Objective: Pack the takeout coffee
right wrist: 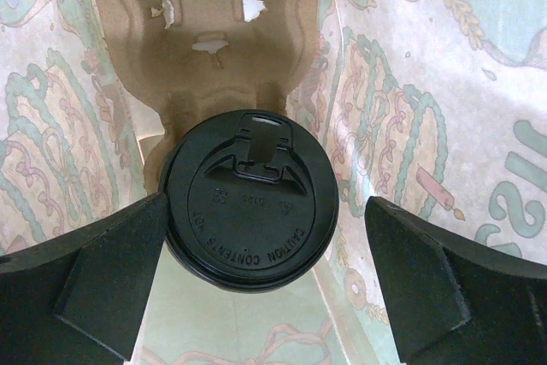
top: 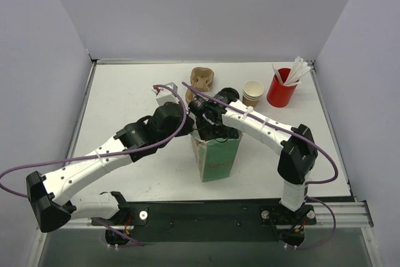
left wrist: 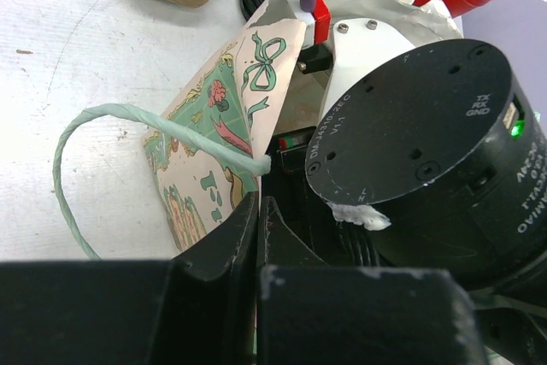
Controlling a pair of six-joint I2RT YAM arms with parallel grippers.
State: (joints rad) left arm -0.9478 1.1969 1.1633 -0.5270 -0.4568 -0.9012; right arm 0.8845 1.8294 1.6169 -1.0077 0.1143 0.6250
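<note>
Seen from the right wrist, the takeout coffee (right wrist: 248,203) shows its round black lid. It stands in a brown cardboard cup carrier (right wrist: 205,32) inside the patterned green paper bag (right wrist: 410,117). My right gripper (right wrist: 265,211) is open, reaching down into the bag with one finger on each side of the lid. The left finger (right wrist: 111,271) sits close against the lid's edge and the right finger (right wrist: 453,279) stands apart from it. My left gripper (left wrist: 256,211) is shut on the bag's rim, next to its green handle (left wrist: 85,151). From above, the bag (top: 220,157) stands upright mid-table with both grippers at its mouth.
A stack of cardboard carriers (top: 202,79) lies behind the bag, with a black lid (top: 229,95) beside it. A stack of lidless tan cups (top: 252,92) and a red cup with white sticks (top: 281,89) stand at the back right. White walls enclose the table.
</note>
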